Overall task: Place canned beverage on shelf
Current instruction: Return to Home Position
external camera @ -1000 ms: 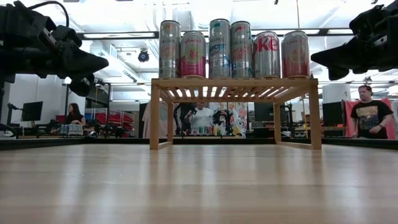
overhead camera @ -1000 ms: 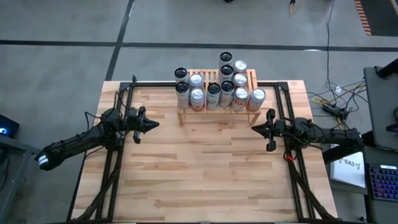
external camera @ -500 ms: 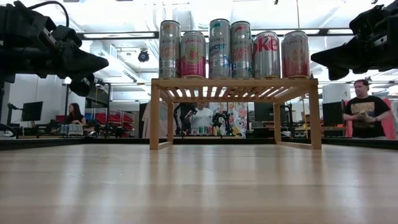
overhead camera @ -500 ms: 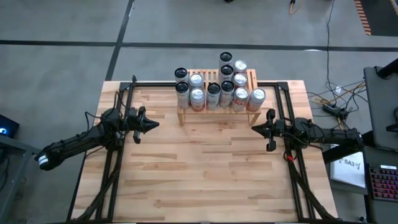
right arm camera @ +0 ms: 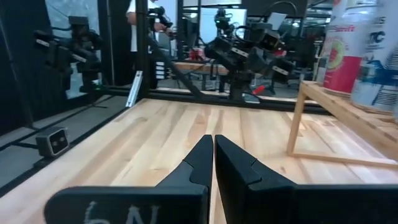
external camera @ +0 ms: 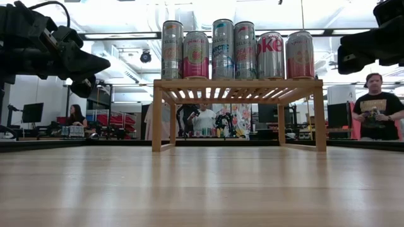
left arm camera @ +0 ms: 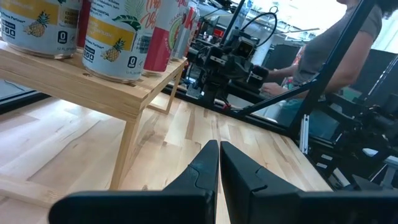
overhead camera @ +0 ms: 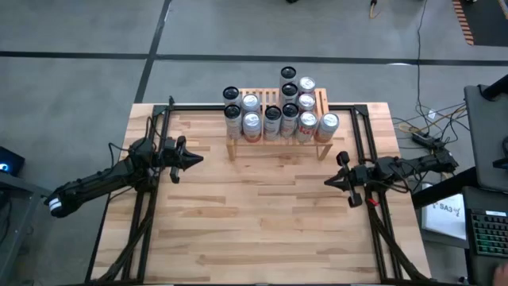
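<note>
Left fingers (left arm camera: 202, 171), right fingers (right arm camera: 199, 165) pressed together; cans (external camera: 222, 50) on shelf (external camera: 237, 83).

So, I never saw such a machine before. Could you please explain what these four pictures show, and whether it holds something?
It is a robot with two dark arms at a wooden table. One camera looks down from above, one looks level across the tabletop, and one sits on each wrist. A small wooden shelf stands at the back of the table, with drink cans upright on it. The left end effector and the right end effector hover at either side, both shut and empty.
</note>
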You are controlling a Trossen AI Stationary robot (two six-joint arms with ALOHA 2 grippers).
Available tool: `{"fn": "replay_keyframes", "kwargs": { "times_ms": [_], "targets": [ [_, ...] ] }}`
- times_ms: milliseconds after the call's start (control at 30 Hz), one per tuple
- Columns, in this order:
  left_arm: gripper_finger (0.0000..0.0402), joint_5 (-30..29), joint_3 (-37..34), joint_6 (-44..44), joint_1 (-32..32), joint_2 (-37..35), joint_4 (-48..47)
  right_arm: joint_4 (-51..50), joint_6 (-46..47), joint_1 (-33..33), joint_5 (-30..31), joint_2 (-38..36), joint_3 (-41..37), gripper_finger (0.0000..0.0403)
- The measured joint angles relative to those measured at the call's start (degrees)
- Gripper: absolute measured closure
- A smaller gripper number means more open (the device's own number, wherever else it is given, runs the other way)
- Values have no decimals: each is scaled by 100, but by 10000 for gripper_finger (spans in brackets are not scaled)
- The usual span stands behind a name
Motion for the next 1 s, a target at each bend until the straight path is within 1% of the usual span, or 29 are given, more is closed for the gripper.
{"fn": "replay_keyframes", "kwargs": {
  "times_ms": [100,233,1000],
  "targets": [
    [402,0,1,1,0,0,0,0,1,63,-2,0,0,394],
    [402,-2,2,0,0,0,0,4,2,-44,11,-4,0,394],
    [402,0,2,0,2,4,2,2,2,-42,11,-2,0,394]
  ]
}}
